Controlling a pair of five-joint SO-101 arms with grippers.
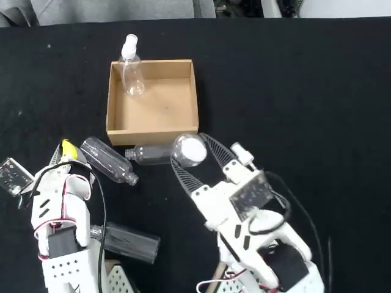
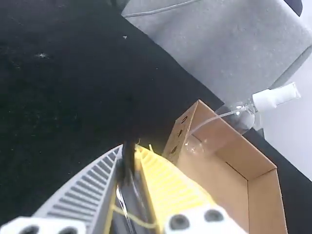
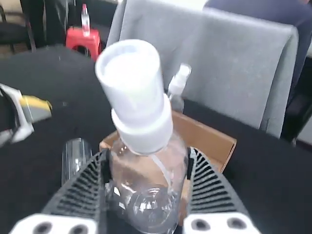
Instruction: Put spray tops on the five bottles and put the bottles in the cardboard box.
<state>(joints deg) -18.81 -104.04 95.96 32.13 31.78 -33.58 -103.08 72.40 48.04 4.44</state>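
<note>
While the clear plastic bottle with a white spray top (image 3: 139, 122) stands pinched between the right gripper's (image 1: 189, 150) fingers off the brown cardboard box's (image 1: 153, 131) near right corner, another capped bottle (image 1: 131, 70) stands inside (far left corner). An uncapped bottle (image 1: 149, 154) lies along its near wall. The left gripper's (image 2: 130, 151) fingers are pressed together, toward the black worktop's (image 1: 305, 91) left side.

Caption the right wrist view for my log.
Right claw shut on a spray-topped bottle, in front of the cardboard box that holds a second bottle, also topped.
</note>
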